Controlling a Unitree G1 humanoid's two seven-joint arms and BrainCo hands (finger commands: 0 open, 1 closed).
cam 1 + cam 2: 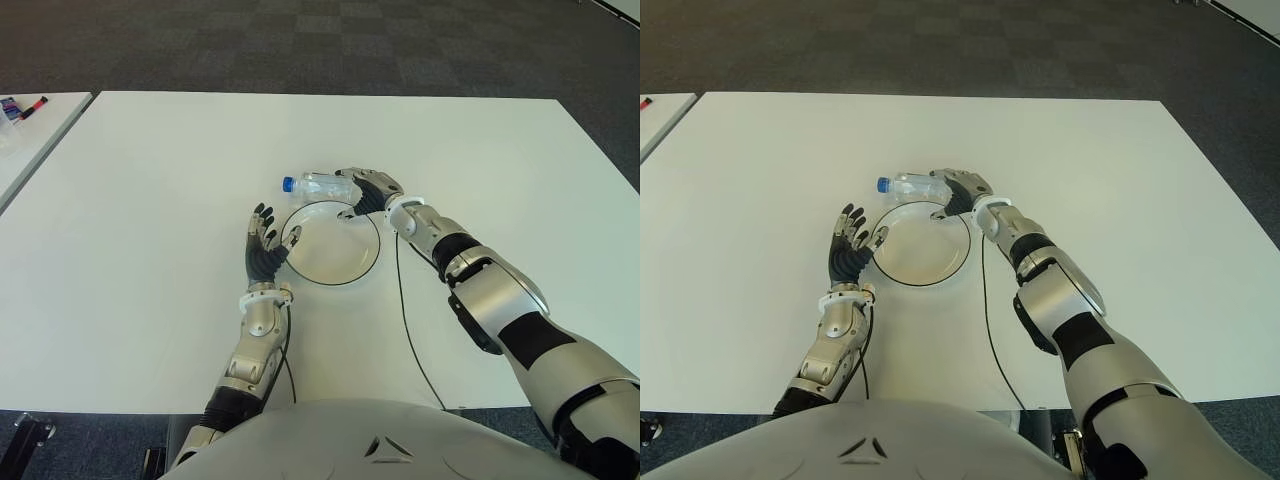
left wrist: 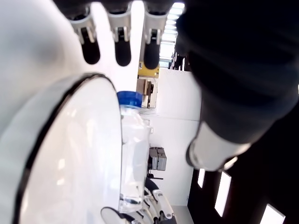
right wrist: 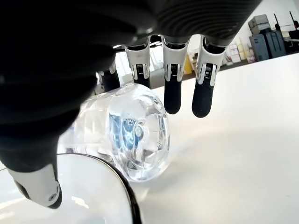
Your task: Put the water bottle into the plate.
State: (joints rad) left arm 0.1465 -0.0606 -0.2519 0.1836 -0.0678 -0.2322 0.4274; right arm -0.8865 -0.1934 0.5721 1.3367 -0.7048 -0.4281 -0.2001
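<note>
Bottle [image 1: 318, 184] lies on its side on the table [image 1: 150, 200], just outside the plate [image 1: 330, 243] at 12 o'clock. Right hand [image 1: 372, 188] arches over its base, fingers spread, not clamped. Left hand [image 1: 264, 243] open at the plate's 9 o'clock. Risk: round bottle rolls away, or thumb snags the rim.

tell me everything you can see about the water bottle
The water bottle is clear plastic with a blue cap, lying on its side on the white table just beyond the far rim of the plate, not in it. Its cap points toward the robot's left. The right hand arches over its base end with fingers extended above it, not closed. The left hand shows beside the plate's left.
</note>
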